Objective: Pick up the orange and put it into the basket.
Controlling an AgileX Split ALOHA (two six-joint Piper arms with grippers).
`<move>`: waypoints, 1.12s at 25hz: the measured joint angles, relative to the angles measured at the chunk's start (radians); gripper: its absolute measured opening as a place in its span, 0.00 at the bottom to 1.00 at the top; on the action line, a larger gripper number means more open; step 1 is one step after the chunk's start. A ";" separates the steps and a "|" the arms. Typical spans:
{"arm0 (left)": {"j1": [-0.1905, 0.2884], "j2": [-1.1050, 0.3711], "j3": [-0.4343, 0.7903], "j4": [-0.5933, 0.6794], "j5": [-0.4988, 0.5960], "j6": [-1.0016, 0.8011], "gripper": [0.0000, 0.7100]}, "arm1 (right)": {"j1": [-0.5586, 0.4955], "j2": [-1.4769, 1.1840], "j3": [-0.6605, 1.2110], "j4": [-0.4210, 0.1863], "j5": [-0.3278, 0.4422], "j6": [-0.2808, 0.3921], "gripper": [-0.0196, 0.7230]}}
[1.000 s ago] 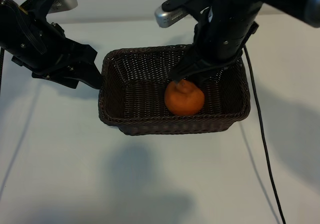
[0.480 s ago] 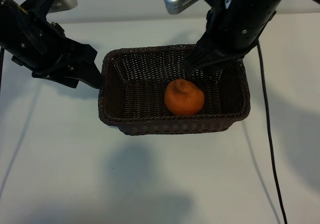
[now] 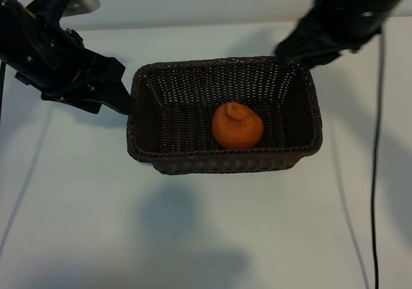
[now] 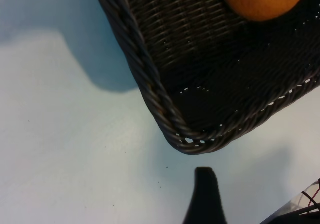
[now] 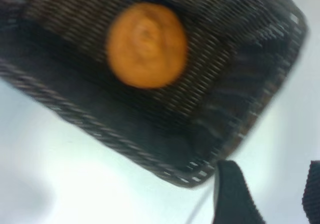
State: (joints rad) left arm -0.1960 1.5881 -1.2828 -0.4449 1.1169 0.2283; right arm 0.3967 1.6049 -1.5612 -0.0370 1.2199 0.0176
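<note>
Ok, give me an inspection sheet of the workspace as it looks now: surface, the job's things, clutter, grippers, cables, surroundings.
Surface: pale table, bare around the basket, shadows across it.
Job's things: orange lies inside the basket, right of its middle, stem bump up; nothing touches it.
Clutter: nothing seen.
Grippers: right gripper open and empty, at the basket's far right corner, clear of the orange; left gripper open and empty, beside the basket's left end, outside the rim.
Cables: one dark cable hangs down the right side from the right arm; a cable's thin shadow crosses the table at left.
Surroundings: pale wall strip behind the table, nothing else seen.
</note>
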 joint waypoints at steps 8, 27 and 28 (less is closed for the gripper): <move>0.000 0.000 0.000 0.000 -0.001 0.000 0.82 | -0.233 -0.114 0.184 -0.011 0.000 0.001 0.52; 0.000 0.000 0.000 0.000 -0.001 0.000 0.82 | -0.332 -0.162 0.304 0.110 0.001 0.009 0.52; 0.000 0.000 0.000 0.000 -0.001 0.000 0.82 | -0.332 -0.162 0.304 0.115 0.001 0.008 0.52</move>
State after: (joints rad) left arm -0.1960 1.5881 -1.2828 -0.4449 1.1160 0.2283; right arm 0.0646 1.4424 -1.2573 0.0784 1.2208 0.0259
